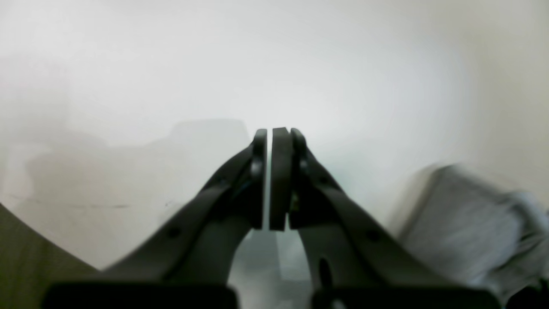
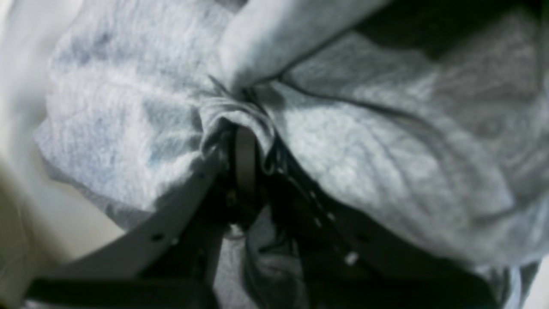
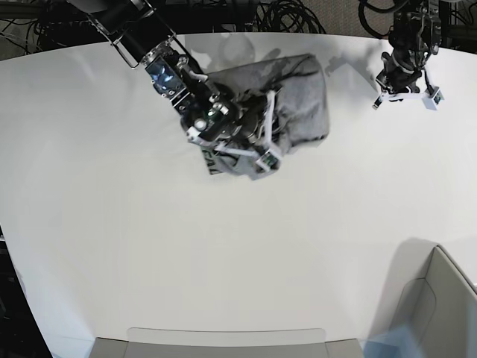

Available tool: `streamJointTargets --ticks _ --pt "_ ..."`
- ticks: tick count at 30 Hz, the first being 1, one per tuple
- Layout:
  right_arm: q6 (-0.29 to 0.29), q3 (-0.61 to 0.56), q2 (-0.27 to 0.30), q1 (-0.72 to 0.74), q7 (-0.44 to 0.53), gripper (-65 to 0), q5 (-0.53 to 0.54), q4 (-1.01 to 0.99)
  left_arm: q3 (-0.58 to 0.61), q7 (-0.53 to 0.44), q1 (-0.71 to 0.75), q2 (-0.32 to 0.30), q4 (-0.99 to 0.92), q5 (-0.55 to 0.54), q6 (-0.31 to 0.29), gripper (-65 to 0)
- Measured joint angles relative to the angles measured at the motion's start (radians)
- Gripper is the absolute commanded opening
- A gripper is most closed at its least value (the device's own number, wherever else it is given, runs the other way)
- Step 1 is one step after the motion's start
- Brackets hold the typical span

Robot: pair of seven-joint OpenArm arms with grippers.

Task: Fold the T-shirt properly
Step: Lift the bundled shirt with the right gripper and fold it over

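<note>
No readable text, labels, brands or numbers anywhere

The T-shirt (image 3: 298,97) is heather-grey and lies bunched on the far middle of the white table (image 3: 149,246) — not flat, not yet folded square. In the base view its body forms a rough, rumpled block with a darker fold along the near edge, and one end is drawn toward the near left into a gathered clump. Close up in the right wrist view the cloth (image 2: 373,141) is creased and puckered to a tight knot of folds at the centre — a paler, smoother layer laps over it from above.
</note>
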Motion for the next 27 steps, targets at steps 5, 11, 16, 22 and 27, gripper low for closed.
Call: streamJointTargets --ticks 5,11,16,22,27 --pt "-0.007 0.14 0.096 0.041 -0.003 -65.0 -0.025 -0.019 0.0 0.0 0.003 0.0 0.0 -0.005 0.0 -63.2" --pt "-0.012 0.193 0.118 0.024 -0.034 -65.0 -0.031 0.145 0.001 0.055 -0.001 0.0 0.0 0.0 -0.001 -63.2" --pt "-0.012 0.191 0.113 0.005 -0.034 -65.0 -0.032 0.366 0.001 0.091 -0.045 0.005 0.0 -0.003 -0.001 -63.2" --pt "-0.01 0.15 0.065 0.025 -0.123 -65.0 -0.039 0.369 0.001 0.105 -0.043 0.005 0.0 -0.003 0.0 -63.2" --pt "-0.013 -0.085 0.075 0.066 -0.122 -65.0 -0.038 0.304 0.001 0.105 -0.044 0.005 0.0 -0.003 -0.001 -63.2"
